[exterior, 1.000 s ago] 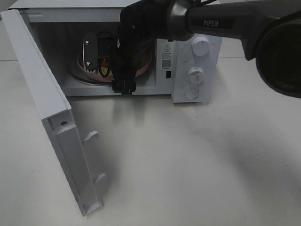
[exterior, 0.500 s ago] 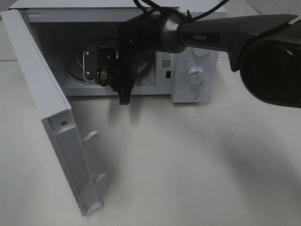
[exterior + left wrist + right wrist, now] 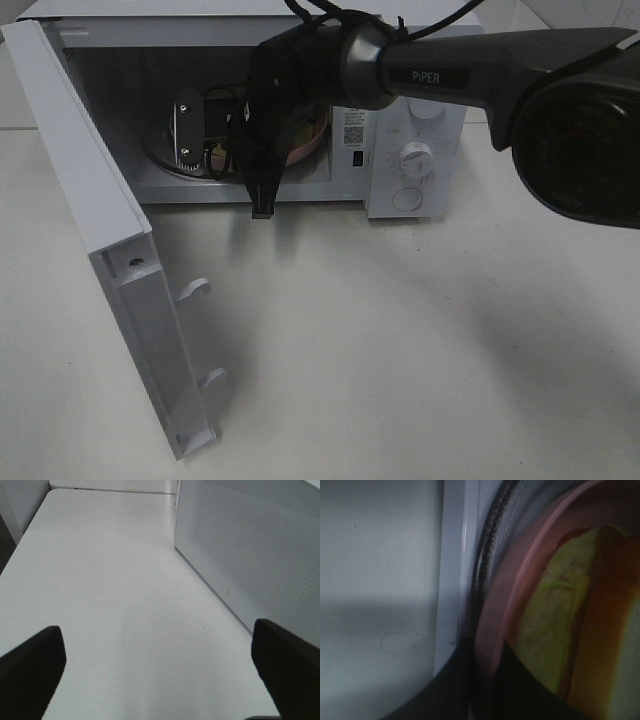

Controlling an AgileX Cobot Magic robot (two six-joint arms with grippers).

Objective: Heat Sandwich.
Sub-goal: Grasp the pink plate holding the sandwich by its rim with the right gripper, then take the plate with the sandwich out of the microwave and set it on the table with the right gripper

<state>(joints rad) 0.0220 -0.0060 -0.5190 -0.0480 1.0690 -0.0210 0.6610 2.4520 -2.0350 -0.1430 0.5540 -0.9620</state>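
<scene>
Pink plate rim (image 3: 492,630) sits pinched between the narrowed right gripper (image 3: 487,680) jaws. The sandwich (image 3: 565,625) rests on that plate, inside the open microwave (image 3: 415,155). Draw it level, clear of the door (image 3: 100,220). The left gripper (image 3: 160,670) hangs wide apart, empty.

1. Showing white all over: microwave (image 3: 415,120), its open door (image 3: 100,210), table (image 3: 420,340).
2. Wearing a fine dotted mesh pattern: door panel (image 3: 260,545) in the left wrist view.
3. Glowing pink: plate (image 3: 520,570) rim.
4. Showing yellow-green filling against tan-orange bread: sandwich (image 3: 570,615).
5. Looking black with white lettering: right arm (image 3: 450,70).
6. Appearing black: left gripper (image 3: 160,670) fingertips (image 3: 30,665).
</scene>
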